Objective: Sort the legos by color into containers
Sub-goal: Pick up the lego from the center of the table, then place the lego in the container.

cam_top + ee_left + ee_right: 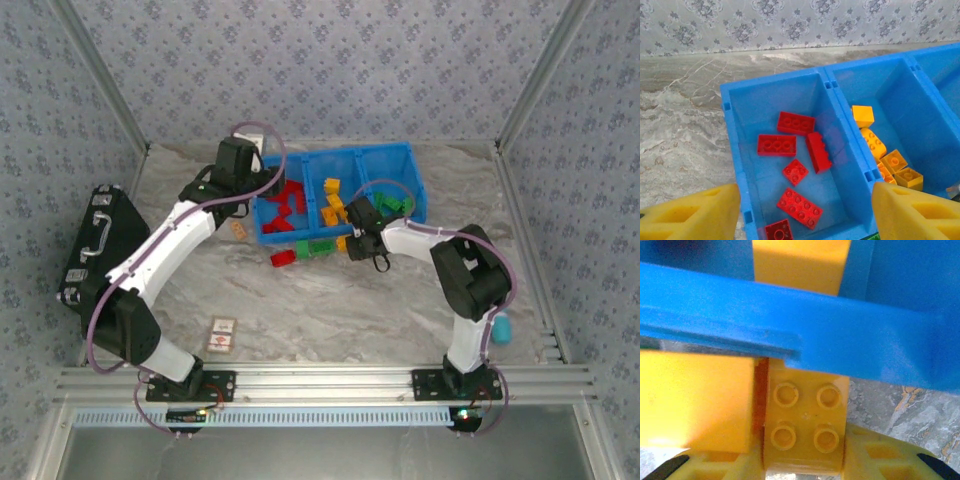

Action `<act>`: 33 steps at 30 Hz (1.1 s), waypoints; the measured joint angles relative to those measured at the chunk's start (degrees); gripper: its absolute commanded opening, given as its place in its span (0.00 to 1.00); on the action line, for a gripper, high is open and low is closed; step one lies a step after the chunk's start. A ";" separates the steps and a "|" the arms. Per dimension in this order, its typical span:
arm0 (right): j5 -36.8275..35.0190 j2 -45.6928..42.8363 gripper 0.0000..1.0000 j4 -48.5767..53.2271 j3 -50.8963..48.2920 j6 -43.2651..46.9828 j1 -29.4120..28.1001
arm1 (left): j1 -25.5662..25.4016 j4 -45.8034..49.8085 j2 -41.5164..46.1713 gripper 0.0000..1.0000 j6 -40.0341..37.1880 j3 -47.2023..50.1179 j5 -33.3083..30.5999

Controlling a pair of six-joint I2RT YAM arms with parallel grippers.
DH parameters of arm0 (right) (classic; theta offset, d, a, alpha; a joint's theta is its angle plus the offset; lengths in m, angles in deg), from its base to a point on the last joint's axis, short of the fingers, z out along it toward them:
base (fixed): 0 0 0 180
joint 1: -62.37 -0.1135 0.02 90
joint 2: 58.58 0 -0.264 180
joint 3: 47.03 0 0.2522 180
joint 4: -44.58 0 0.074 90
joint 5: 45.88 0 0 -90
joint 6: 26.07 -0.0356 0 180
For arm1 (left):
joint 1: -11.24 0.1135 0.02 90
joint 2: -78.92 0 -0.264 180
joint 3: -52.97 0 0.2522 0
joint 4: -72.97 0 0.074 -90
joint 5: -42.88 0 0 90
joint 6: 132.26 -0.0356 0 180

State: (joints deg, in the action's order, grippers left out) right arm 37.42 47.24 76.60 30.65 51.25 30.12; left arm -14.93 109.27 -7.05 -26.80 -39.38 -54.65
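Note:
The blue bin (400, 158) holds red legos (800, 207) in its left container, yellow ones (872, 142) in the middle and green ones (392, 203) on the right. My left gripper (255, 182) (805, 215) hangs open over the red container with nothing between its fingers (690, 215). My right gripper (352, 240) (804, 452) is low on the table against the bin's front wall (790, 310), shut on a yellow four-stud lego (805, 415). Another yellow block (695, 400) sits tight against that brick's left side. A red lego (283, 258) and a green lego (315, 247) lie on the table beside the bin's front.
A black hard case (95, 245) stands at the left edge of the table. A printed card (222, 335) lies near the front, and a small tan tile (238, 229) lies left of the bin. A teal object (502, 327) sits by the right rail.

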 measured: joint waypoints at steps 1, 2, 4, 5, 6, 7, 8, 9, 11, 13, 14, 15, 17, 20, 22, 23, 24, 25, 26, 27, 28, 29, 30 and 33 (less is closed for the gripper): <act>0.13 -0.42 0.39 0.13 -0.09 0.02 -0.02 | 0.07 0.00 0.28 0.70 0.00 0.33 0.00; 0.26 -1.14 0.39 0.39 -0.09 0.02 -0.13 | 0.22 0.00 0.68 0.70 0.00 0.66 0.00; 0.48 -2.89 0.38 1.09 -0.09 0.04 -0.46 | 0.57 -0.02 1.55 0.70 0.00 1.25 -0.02; 0.48 -4.07 0.38 1.68 -0.07 0.07 -0.68 | 0.72 -0.07 1.90 0.70 0.00 1.49 0.00; 0.44 -5.27 0.38 2.34 0.04 0.11 -0.96 | 0.87 -0.07 2.25 0.70 0.00 1.73 0.00; 0.44 -6.25 0.38 2.95 0.20 0.22 -1.20 | 1.07 -0.07 2.45 0.70 0.00 1.92 0.00; 0.46 -7.34 0.38 3.56 0.50 0.22 -1.40 | 1.18 -0.09 2.67 0.70 0.00 2.23 0.00; 0.48 -8.31 0.38 4.13 1.01 0.24 -1.57 | 1.36 -0.09 2.86 0.70 0.00 2.54 0.00; 0.52 -9.20 0.38 4.90 2.71 0.28 -1.64 | 1.44 -0.09 3.28 0.70 -0.02 3.39 0.00; 0.70 -9.18 0.38 5.07 5.40 0.66 -1.42 | 1.44 -0.04 3.80 0.70 -0.02 4.33 0.00; 0.68 -9.03 0.38 5.11 6.93 0.87 -1.25 | 1.44 -0.04 4.17 0.70 -0.02 4.87 0.00; 0.70 -8.63 0.38 4.96 8.52 1.18 -1.03 | 1.44 0.02 4.61 0.70 -0.07 5.38 0.00; 0.70 -7.06 0.38 4.44 11.93 1.77 -0.59 | 1.49 0.07 5.62 0.70 -0.26 6.23 0.00; 0.85 -3.30 0.37 3.58 16.76 2.47 0.22 | 2.01 0.20 7.58 0.71 -0.50 7.41 0.00; 1.16 -0.52 0.37 3.28 19.26 2.78 0.81 | 2.58 0.44 8.98 0.71 -0.52 8.02 0.00; 1.33 1.18 0.37 3.19 20.72 2.89 1.20 | 2.91 0.57 9.79 0.71 -0.52 8.33 0.00; 1.57 2.67 0.37 3.02 21.84 2.97 1.57 | 3.17 0.83 10.47 0.71 -0.55 8.50 0.00; 1.70 3.91 0.37 3.02 22.75 3.06 1.92 | 3.43 0.96 10.99 0.71 -0.66 8.68 0.00; 1.90 5.33 0.37 3.06 23.91 3.08 2.29 | 3.78 1.07 11.47 0.71 -0.68 8.81 0.00; 2.05 6.58 0.38 3.06 24.94 3.10 2.60 | 4.11 1.25 11.93 0.71 -0.68 8.96 0.00; 2.08 7.58 0.38 3.08 25.77 3.13 2.84 | 4.35 1.29 12.22 0.71 -0.68 9.18 0.02; 2.34 8.48 0.38 3.23 26.60 3.17 3.13 | 4.61 1.33 12.50 0.71 -0.68 9.46 0.02; 2.56 9.16 0.38 3.26 27.30 3.23 3.32 | 4.90 1.42 12.61 0.71 -0.68 9.70 0.02; 3.37 10.29 0.40 3.34 28.68 3.28 3.52 | 5.38 1.51 12.66 0.71 -0.68 10.29 0.20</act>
State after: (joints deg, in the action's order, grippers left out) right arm 40.79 57.53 79.94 59.33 54.53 33.64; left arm -9.56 110.78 5.60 -27.47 -29.09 -54.45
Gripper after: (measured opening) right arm 0.392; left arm 0.707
